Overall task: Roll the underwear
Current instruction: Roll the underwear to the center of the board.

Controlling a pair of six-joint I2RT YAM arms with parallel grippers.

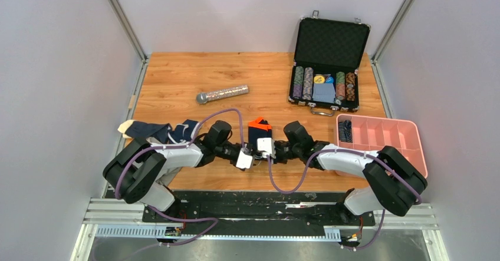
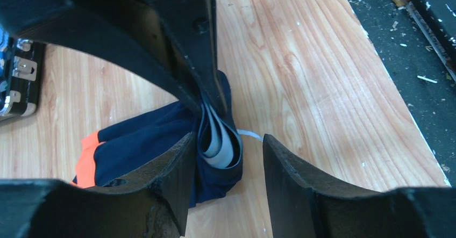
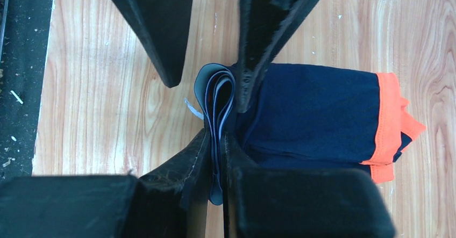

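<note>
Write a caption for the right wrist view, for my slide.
Right gripper pinches the folded edge of the navy underwear on the table; the open left gripper straddles it.

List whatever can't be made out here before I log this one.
- Top view: the left gripper and right gripper cover the near end of the navy underwear.
- Top view: the left arm overlaps the second underwear; its pattern is too small.
- Top view: the dark item in the pink tray is too small to identify.
</note>
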